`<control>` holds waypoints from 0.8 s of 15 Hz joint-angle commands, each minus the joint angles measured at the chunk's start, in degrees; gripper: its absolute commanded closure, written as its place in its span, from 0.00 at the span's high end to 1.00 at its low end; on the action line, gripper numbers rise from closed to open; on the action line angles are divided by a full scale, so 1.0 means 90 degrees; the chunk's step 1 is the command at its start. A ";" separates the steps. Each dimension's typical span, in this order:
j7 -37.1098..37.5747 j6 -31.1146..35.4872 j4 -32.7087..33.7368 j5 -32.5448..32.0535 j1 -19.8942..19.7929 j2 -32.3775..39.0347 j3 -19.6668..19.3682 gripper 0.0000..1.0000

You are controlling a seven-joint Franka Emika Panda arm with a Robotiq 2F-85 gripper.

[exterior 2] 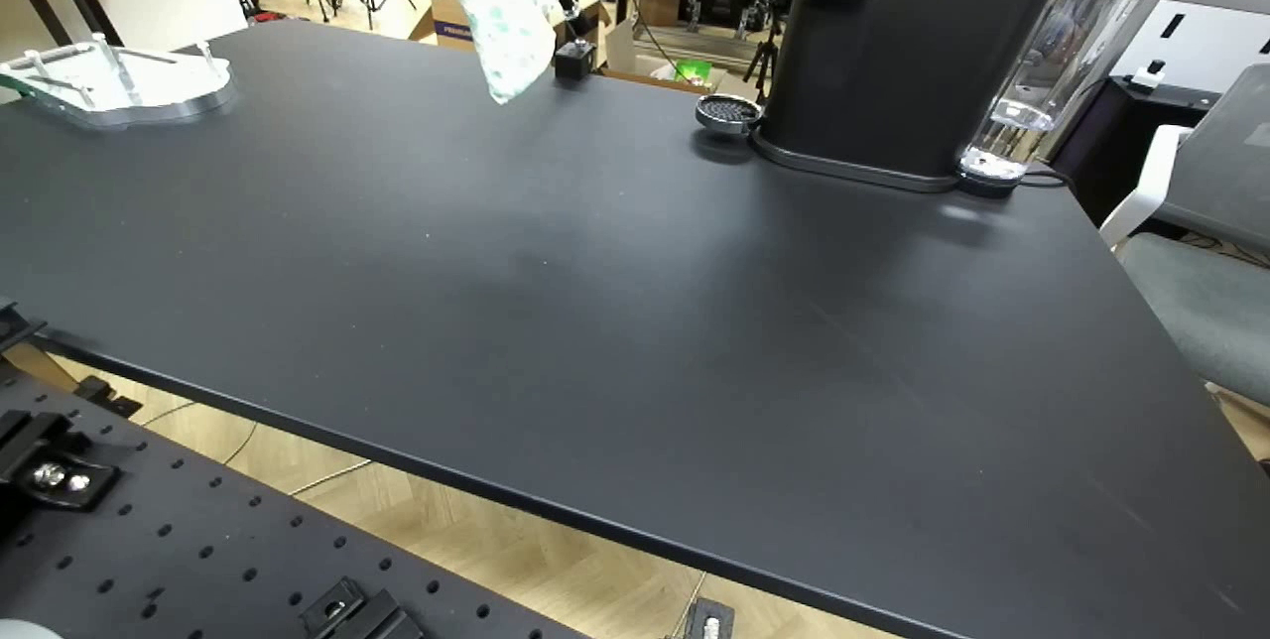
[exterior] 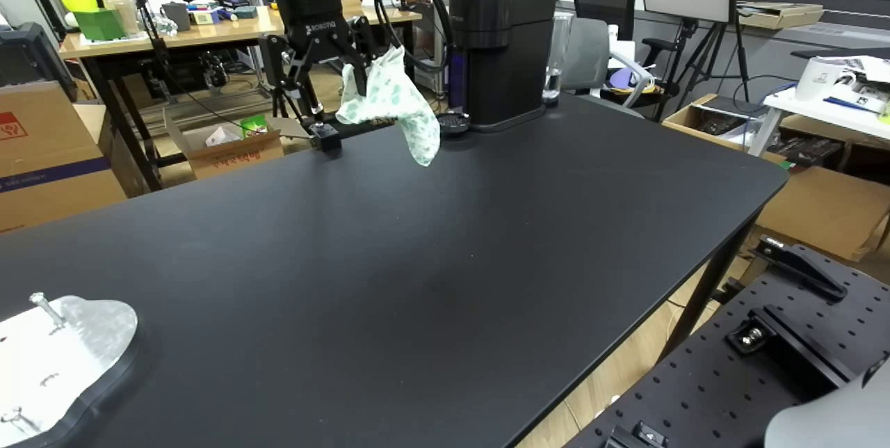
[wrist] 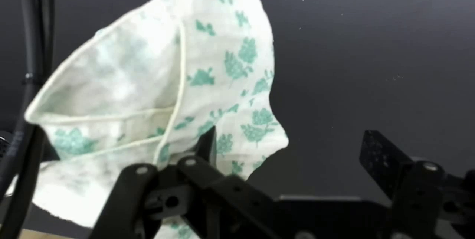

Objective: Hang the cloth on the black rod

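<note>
White cloth with green leaf print (exterior: 398,101): hangs near far edge of black table (exterior: 487,260), left of tall black coffee machine (exterior: 514,51); support unclear. Black two-fingered gripper (wrist: 295,146): spread wide, nothing clasped, one side overlapping folds. Handling: likely light, limp; best pinched at bound corner (wrist: 37,114).

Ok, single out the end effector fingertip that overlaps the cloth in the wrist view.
The fingertip at picture left, in front of the green-printed cloth; the fingertip at picture right has black tabletop behind it.
</note>
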 commanded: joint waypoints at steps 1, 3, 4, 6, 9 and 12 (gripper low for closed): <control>0.0159 0.0158 0.0147 -0.0391 0.0078 0.0052 -0.0159 1.00; 0.0169 0.0326 0.0137 -0.0572 0.0112 0.0052 -0.0184 1.00; 0.0170 0.0434 0.0132 -0.0703 0.0124 0.0052 -0.0205 1.00; 0.0170 0.0701 0.0126 -0.1056 0.0145 0.0055 -0.0282 1.00; 0.0210 0.1095 0.0115 -0.1582 0.0168 0.0066 -0.0427 1.00; 0.0233 0.1363 0.0099 -0.1862 0.0168 0.0084 -0.0516 1.00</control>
